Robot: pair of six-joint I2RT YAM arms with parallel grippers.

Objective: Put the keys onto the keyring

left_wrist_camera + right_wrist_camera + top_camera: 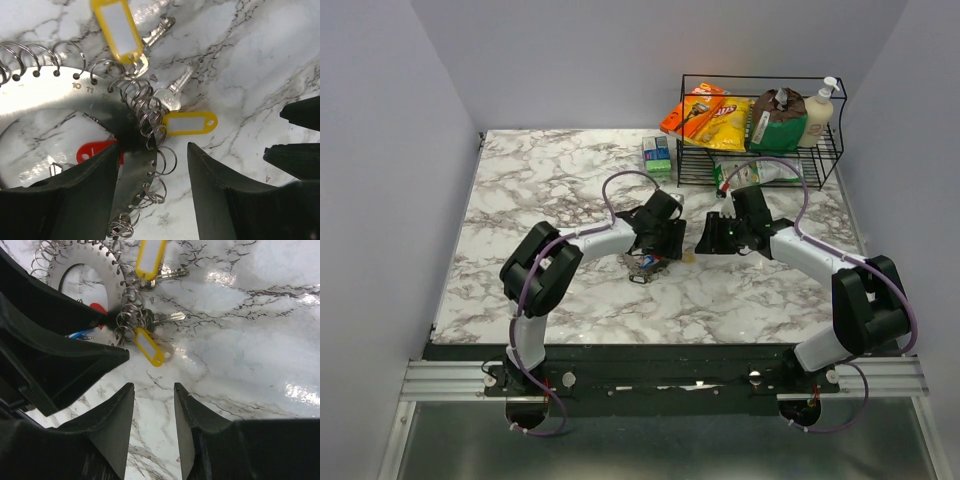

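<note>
The main risk is sitting at the keyring [50, 100] itself. Its flat band is crowded with small split rings [150, 120], and the left pincer [154, 165] is standing open astride that band. If it is closing here, it is likely to be pinching loose rings rather than the band, so the keyring could be twisting or slipping out. The thin metal lying flat on the slick table [540, 180] is adding to that. A second hazard is the right pincer [150, 390], which is hovering open and empty just beside the keyring's outer edge. The two arms are working near each other, and a careless approach could be knocking them together or sweeping the keys [172, 95] away.

The keyring is lying flat on the table, with one stretch of its band running up between the left pincer's fingers. Two keys with yellow tags [192, 122] are fanning outward from that same stretch, and a red tag [95, 150] is showing inside the keyring's opening.
</note>
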